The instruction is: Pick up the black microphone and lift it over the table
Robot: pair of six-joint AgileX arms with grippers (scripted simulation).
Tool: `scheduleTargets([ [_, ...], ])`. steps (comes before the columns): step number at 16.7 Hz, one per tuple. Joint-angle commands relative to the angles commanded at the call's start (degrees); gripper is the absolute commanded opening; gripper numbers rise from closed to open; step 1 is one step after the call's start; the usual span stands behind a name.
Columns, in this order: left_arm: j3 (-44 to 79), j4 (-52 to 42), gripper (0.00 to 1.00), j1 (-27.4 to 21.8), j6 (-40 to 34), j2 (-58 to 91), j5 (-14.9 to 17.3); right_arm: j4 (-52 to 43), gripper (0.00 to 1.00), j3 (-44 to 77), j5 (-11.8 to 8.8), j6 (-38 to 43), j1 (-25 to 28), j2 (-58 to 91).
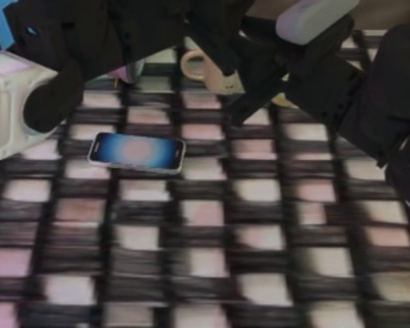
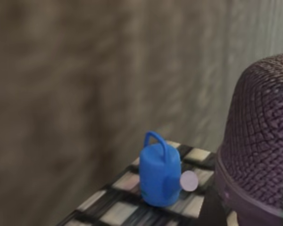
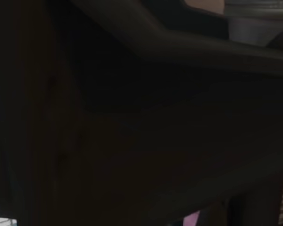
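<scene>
The black microphone's dark rounded mesh head (image 2: 262,141) fills one side of the left wrist view, very close to the camera; its stick is hidden. In the top view I cannot pick the microphone out among the dark arm parts. My left arm (image 1: 61,82) reaches over the far left of the checkered table (image 1: 205,212). From the right side, my right arm (image 1: 369,96) stretches to the far middle. Neither gripper's own tips show. The right wrist view is dark.
A blue-screened phone (image 1: 137,151) lies flat left of centre. A blue watering can (image 2: 159,172) stands at the far left corner, also seen from above (image 1: 0,24). A white boxy object (image 1: 7,102) sits at the left edge. A tan mug stands under the arms.
</scene>
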Motion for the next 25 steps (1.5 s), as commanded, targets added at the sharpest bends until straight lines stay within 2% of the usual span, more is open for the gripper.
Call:
scheduleTargets([
  [4,0.0,0.0,0.0,0.0,0.0,0.0,0.0,0.0,0.0,0.0,0.0,0.0,0.0,0.0],
  [17,0.0,0.0,0.0,0.0,0.0,0.0,0.0,0.0,0.98,0.0,0.0,0.0,0.0,0.0],
  [25,0.0,0.0,0.0,0.0,0.0,0.0,0.0,0.0,1.0,0.0,0.0,0.0,0.0,0.0],
])
